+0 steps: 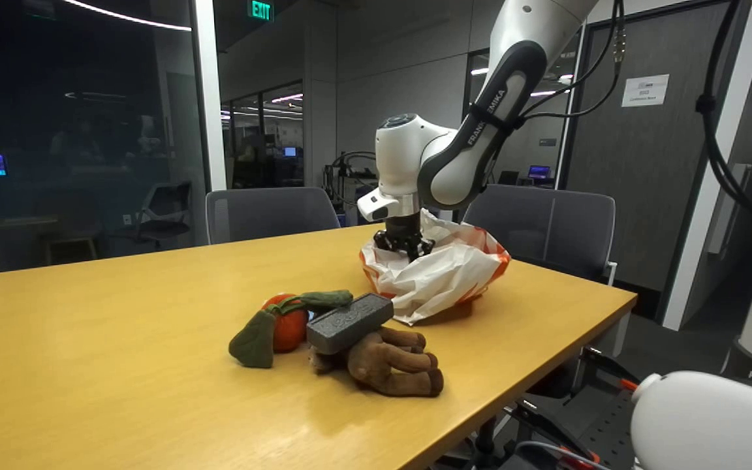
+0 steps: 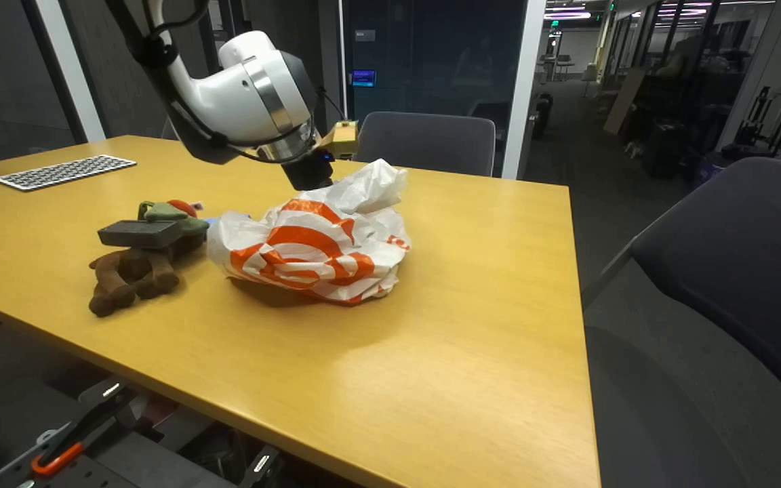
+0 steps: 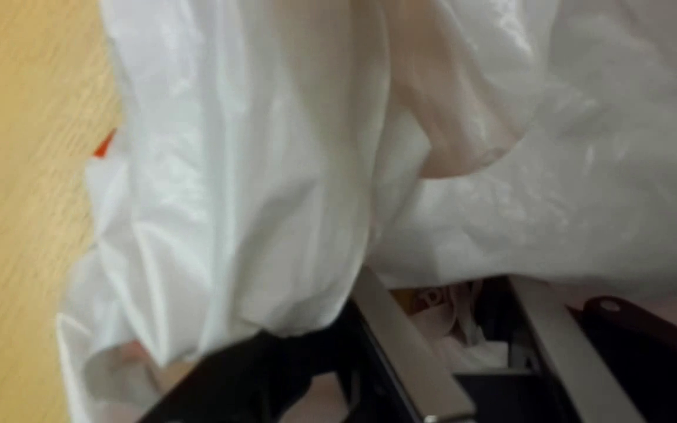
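Note:
A crumpled white plastic bag [image 1: 441, 277] with orange-red print lies on the table; it also shows in an exterior view [image 2: 316, 244]. My gripper [image 1: 408, 249] points down into the bag's mouth. In an exterior view the lower part of the gripper [image 2: 312, 177] is hidden behind the bag. In the wrist view, folds of the bag [image 3: 244, 147] hang over the fingers. The gripper's fingers [image 3: 444, 288] stand apart, with their tips partly covered by the bag. Between them, deeper in, a yellow and dark red item [image 3: 431, 298] with a letter "D" shows dimly. Nothing is seen clamped.
Beside the bag, a brown plush animal [image 1: 382, 365] lies on its side with a dark grey block [image 1: 350, 322] on it. A red-orange plush [image 1: 290, 329] with green parts [image 1: 255, 339] adjoins them. A white keyboard [image 2: 65, 171] lies farther along the table [image 2: 472, 325]. Chairs [image 2: 431, 142] surround it.

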Robot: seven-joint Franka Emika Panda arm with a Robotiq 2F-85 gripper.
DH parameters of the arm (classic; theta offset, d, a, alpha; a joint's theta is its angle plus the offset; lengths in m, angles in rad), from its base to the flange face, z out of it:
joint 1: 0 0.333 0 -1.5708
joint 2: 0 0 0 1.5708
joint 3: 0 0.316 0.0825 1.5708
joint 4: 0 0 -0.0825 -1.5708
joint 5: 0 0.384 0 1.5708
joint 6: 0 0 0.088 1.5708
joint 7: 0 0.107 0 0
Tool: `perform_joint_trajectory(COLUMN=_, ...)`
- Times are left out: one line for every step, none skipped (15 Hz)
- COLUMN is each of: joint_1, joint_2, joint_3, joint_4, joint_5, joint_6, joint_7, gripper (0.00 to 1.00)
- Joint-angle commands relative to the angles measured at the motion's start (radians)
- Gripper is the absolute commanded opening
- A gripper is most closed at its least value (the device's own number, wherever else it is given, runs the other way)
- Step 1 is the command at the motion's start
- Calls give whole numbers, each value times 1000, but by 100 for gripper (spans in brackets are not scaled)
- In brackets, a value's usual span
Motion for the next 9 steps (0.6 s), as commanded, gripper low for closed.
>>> perform_joint_trajectory(joint_1=49, joint_2=-97, joint_3=-20, joint_4=-37, joint_5=-100, joint_6=-83, joint_7=42, gripper=17)
perform_joint_trajectory(joint_1=60, joint_2=-120, joint_3=-18, joint_4=-43, joint_5=-134, joint_6=-115, joint_7=64, gripper=16)
perform_joint_trajectory(joint_1=62, joint_2=-143, joint_3=-7, joint_4=-50, joint_5=-151, joint_6=-147, joint_7=48, gripper=16)
perform_joint_trajectory(joint_1=63, joint_2=-166, joint_3=-1, joint_4=-58, joint_5=-178, joint_6=-153, joint_7=46, gripper=16)
perform_joint_trajectory(joint_1=60, joint_2=-188, joint_3=2, joint_4=-67, joint_5=-202, joint_6=-145, joint_7=37, gripper=16)
perform_joint_trajectory(joint_1=60, joint_2=-207, joint_3=0, joint_4=-75, joint_5=-237, joint_6=-131, joint_7=52, gripper=16)
perform_joint_trajectory(joint_1=54, joint_2=-223, joint_3=4, joint_4=-83, joint_5=-243, joint_6=-112, joint_7=43, gripper=16)
perform_joint_trajectory(joint_1=38, joint_2=-236, joint_3=17, joint_4=-96, joint_5=-174, joint_6=-84, joint_7=-9, gripper=16)
perform_joint_trajectory(joint_1=25, joint_2=-247, joint_3=24, joint_4=-110, joint_5=-96, joint_6=-54, joint_7=-55, gripper=16)
